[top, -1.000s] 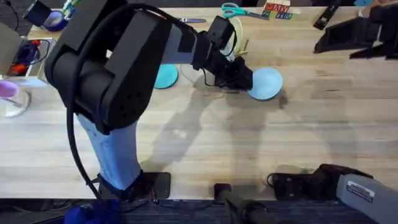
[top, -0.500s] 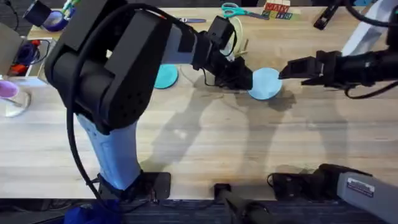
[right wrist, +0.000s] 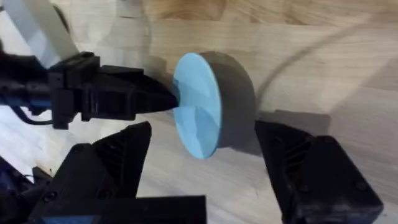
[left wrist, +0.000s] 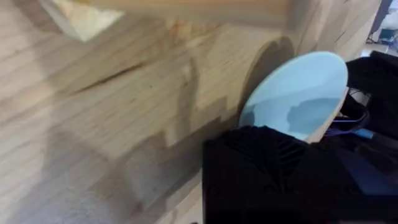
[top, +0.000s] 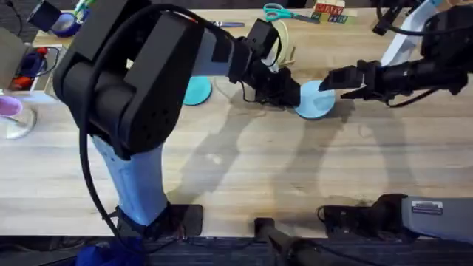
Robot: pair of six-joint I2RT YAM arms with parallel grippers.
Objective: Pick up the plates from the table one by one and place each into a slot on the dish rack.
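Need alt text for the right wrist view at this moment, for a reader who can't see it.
A pale blue plate stands tilted on edge on the wooden table, pinched at its rim by the left gripper. The right gripper is open, its black fingers either side of the plate without touching it.

Scissors (top: 279, 12) and a purple cup (top: 10, 108) clutter the table's far edges.

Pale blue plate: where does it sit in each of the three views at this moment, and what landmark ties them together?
Overhead: the pale blue plate lies right of centre, between the two grippers.
Left wrist: the plate is at upper right, tilted, above the dark finger.
Right wrist: the plate is at centre, on edge.
Shared landmark: the left gripper holding the plate's rim.
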